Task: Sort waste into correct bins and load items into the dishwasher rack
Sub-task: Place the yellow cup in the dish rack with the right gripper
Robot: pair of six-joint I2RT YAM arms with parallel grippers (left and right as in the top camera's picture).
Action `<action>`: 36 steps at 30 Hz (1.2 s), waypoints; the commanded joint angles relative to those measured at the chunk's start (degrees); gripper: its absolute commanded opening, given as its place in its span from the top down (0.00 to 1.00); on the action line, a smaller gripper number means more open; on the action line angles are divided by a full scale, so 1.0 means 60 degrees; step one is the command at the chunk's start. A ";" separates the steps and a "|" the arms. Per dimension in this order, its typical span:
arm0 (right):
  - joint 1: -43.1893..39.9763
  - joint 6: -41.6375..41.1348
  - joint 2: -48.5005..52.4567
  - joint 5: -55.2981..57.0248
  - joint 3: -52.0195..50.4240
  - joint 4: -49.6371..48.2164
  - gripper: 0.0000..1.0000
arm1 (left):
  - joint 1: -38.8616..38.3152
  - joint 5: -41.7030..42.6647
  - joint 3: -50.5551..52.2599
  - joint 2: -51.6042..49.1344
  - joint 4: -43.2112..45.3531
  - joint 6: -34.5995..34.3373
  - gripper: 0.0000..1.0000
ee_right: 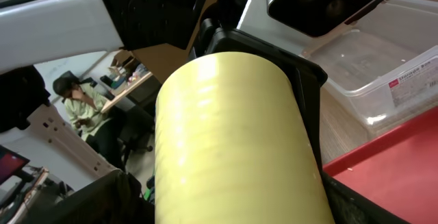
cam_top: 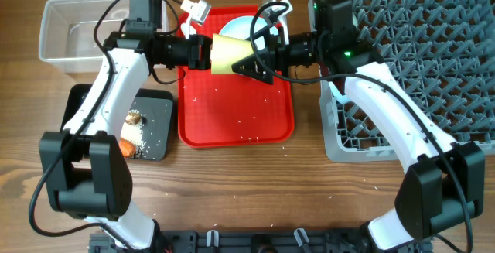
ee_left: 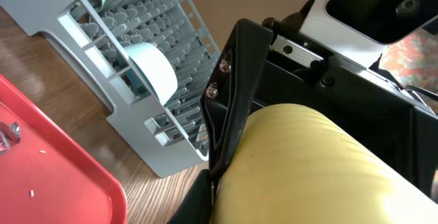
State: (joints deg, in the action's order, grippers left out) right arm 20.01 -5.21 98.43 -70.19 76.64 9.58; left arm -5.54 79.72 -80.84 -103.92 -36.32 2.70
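Both arms meet above the red tray (cam_top: 236,125), with the yellow cup (cam_top: 226,54) lying on its side in the air between them. The right gripper (cam_top: 241,58) comes in from the rack side. Seen from its own wrist, its dark fingers (ee_right: 102,196) sit against both flanks of the cup (ee_right: 233,148), closing on it. The left gripper (cam_top: 207,52) reaches in from the other side and meets the cup's wider end. Its black frame shows behind the cup from the right wrist, but I cannot tell whether it is squeezing or loose. From the left wrist the cup (ee_left: 308,169) fills the lower corner, with one of the other arm's fingers (ee_left: 229,94) running along it. Under the cup, a pale plate (cam_top: 238,27) sits at the far end of the red tray, and white rice grains (cam_top: 232,90) are scattered over the tray. To the left, the black tray (cam_top: 158,106) holds a carrot (cam_top: 126,148), a brown lump (cam_top: 134,117) and a patch of rice. The clear tub (cam_top: 77,29) stands behind it. The grey rack (cam_top: 418,67) is on the right, with a pale blue bowl (ee_left: 154,70) standing on edge in it.
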 commanded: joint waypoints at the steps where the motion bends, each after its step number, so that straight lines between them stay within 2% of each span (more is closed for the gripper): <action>1: 0.0251 0.0350 -0.0044 -0.0729 -0.0044 0.0259 0.21 | 0.0047 0.0135 -0.0102 0.0007 0.0164 -0.0109 0.96; 5: 0.0215 0.0339 -0.0044 -0.0736 -0.0044 0.0058 0.41 | 0.0047 0.0131 -0.0102 0.0007 0.0160 -0.0109 0.96; 7: 0.0215 0.0335 -0.0047 -0.0736 -0.0044 0.0011 0.43 | 0.0047 0.0127 -0.0102 0.0007 0.0160 -0.0106 0.93; 9: 0.0109 0.0321 -0.0047 -0.0761 -0.0044 -0.0015 0.45 | 0.0047 0.0117 -0.0102 0.0007 0.0168 -0.0102 0.70; 10: -0.0058 0.0208 -0.0047 -0.0841 -0.0044 -0.0025 0.48 | 0.0051 0.0113 -0.0102 0.0007 0.0168 -0.0102 0.64; 14: -0.0922 0.0087 -0.0051 -0.1566 -0.0044 -0.0015 0.52 | 0.0273 0.0087 -0.0102 0.0007 0.0164 -0.0106 0.63; 20: -0.1883 -0.0036 -0.0051 -0.1446 -0.0044 0.0266 0.52 | 0.0597 -0.0062 -0.0102 0.0007 0.0160 -0.0106 0.64; 23: -0.2608 -0.0062 -0.0379 -0.0197 -0.0040 0.1096 0.51 | 0.0845 -0.1304 -0.0102 0.0007 0.0007 -0.0106 0.64; 24: -0.3053 -0.0066 -0.0776 0.0688 -0.0018 0.1738 0.47 | 0.0892 -0.2492 -0.0102 0.0007 -0.0164 -0.0106 0.64; 27: -0.3916 -0.0324 -0.1858 0.3067 0.0007 0.3559 0.51 | 0.0900 -0.4408 -0.0102 0.0007 -0.0586 -0.0106 0.64; 32: -0.5155 -0.0448 -0.4047 0.7996 0.0047 0.7603 0.52 | 0.0900 -0.5610 -0.0102 0.0007 -0.0820 -0.0102 0.66; 35: -0.5151 -0.1311 -0.4255 1.1464 0.0044 1.0480 0.52 | 0.0900 -0.6167 -0.0102 0.0007 -0.0998 -0.0102 0.67; 36: -0.5151 -0.1501 -0.4207 1.2109 0.0044 1.1067 0.51 | 0.0896 -0.6390 -0.0102 0.0007 -0.1111 -0.0102 0.68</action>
State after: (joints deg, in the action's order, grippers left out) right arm -10.83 -10.48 72.90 -11.81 76.86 72.20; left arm -0.40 44.99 -80.95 -103.96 -42.02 2.20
